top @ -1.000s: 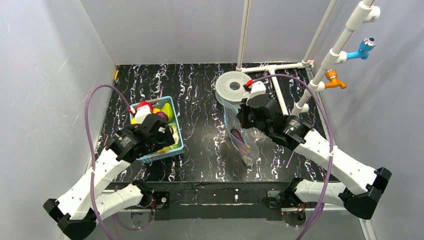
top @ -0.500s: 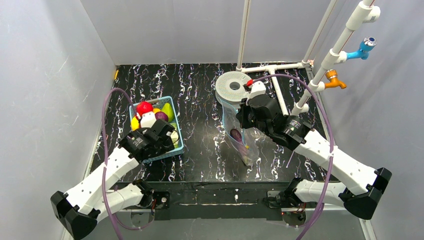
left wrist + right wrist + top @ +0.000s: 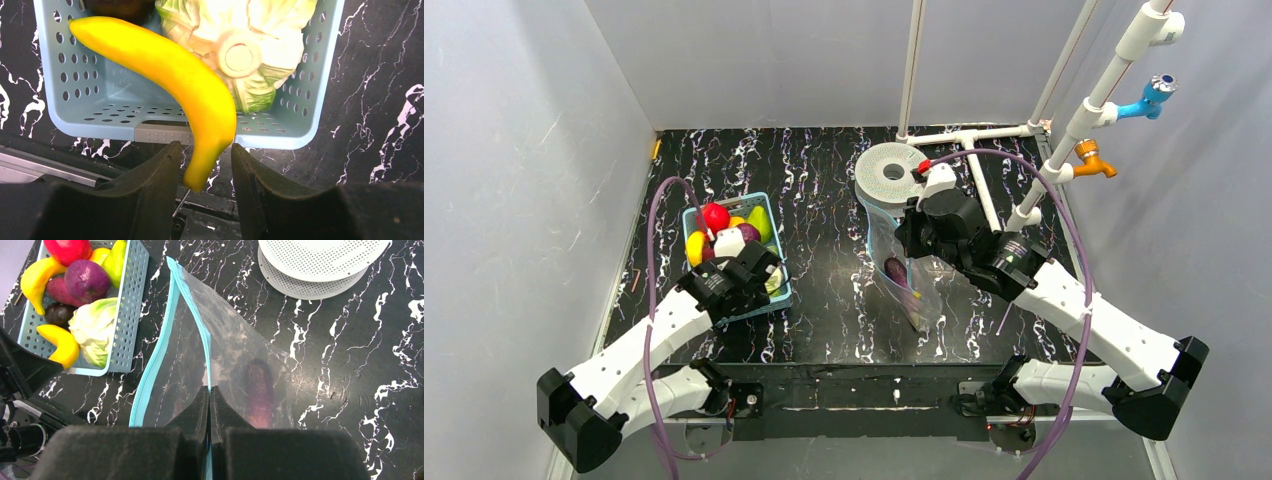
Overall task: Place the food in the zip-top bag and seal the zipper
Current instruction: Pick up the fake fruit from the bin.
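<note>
Left wrist view gives us the left gripper (image 3: 206,150) with its jaws partly apart, astride the near tip of the yellow banana (image 3: 170,70); a sliver of gap shows beside one finger, so we do not see a firm clamp. The banana slants across the blue basket (image 3: 55,100), its tip jutting over the near rim, with the pale-green cabbage (image 3: 250,45) just beside it. From above, we find the basket on the left of the black marbled table (image 3: 824,200), with a red fruit (image 3: 715,216) at its far end. The zip-top bag (image 3: 904,280) stands right of centre. On the right wrist view, the right gripper (image 3: 210,390) is pinched closed on the bag's mouth edge, holding it up with the mouth gaping; the light-blue zipper (image 3: 141,390) is unsealed. A purple eggplant (image 3: 257,390) lies inside the bag, and white perforated discs (image 3: 320,260) sit beyond it.
</note>
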{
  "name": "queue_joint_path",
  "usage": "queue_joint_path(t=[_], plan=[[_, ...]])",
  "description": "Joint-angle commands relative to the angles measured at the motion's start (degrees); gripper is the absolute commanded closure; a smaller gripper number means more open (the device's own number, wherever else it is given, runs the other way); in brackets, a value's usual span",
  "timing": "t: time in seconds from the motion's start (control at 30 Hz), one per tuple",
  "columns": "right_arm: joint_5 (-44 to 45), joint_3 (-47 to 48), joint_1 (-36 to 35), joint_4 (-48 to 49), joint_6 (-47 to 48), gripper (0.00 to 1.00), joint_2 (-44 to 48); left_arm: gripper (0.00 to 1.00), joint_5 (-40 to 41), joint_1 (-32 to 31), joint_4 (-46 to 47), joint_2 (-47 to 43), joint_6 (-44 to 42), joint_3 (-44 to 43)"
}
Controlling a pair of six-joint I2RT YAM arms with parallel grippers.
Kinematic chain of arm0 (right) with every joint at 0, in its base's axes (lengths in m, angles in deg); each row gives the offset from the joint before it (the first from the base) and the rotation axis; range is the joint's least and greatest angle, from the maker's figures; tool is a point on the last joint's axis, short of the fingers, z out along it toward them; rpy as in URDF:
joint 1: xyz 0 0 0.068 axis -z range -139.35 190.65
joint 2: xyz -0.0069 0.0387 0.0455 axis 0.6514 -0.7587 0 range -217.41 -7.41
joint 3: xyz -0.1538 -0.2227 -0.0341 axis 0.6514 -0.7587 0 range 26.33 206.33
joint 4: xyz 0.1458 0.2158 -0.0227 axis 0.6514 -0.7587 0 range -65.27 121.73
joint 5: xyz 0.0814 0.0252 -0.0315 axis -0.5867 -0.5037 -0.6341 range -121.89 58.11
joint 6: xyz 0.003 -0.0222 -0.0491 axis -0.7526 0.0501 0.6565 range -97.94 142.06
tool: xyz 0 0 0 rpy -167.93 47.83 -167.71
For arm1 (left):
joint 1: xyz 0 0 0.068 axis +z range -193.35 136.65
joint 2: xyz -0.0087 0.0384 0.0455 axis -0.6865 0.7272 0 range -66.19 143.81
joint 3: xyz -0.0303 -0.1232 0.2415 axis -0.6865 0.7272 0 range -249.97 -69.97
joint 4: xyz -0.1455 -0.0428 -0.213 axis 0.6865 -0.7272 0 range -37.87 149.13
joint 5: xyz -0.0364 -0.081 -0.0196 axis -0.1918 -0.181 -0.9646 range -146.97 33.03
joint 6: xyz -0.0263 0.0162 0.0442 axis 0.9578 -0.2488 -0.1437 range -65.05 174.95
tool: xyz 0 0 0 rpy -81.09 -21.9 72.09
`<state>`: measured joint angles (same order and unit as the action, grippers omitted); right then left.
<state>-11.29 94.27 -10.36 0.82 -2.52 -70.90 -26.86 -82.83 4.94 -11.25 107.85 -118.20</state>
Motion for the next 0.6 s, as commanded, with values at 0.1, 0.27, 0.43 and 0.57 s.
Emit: queue_joint_path(t=[0.1,0.27,0.43,0.57], plan=[[-0.5,0.1,0.1,2.5,-0.4,0.99,1.7,0.71,1.9,0.1,0.3,1.1,1.2,0.8],[-1.0,0.3,0.1,2.7,-0.6,0.99,1.8,0.81,0.3,0.1,-0.8,2.0,-1.9,-2.8],[-0.9,-0.3,0.1,3.3,-0.5,0.99,1.3,0.92,-0.9,0.1,-4.6,4.4,-6.0,-7.9],[-0.7,0.2,0.1,3.3,-0.3,0.99,0.6,0.94,-2.4,0.1,-5.4,4.5,-9.9,-11.0]])
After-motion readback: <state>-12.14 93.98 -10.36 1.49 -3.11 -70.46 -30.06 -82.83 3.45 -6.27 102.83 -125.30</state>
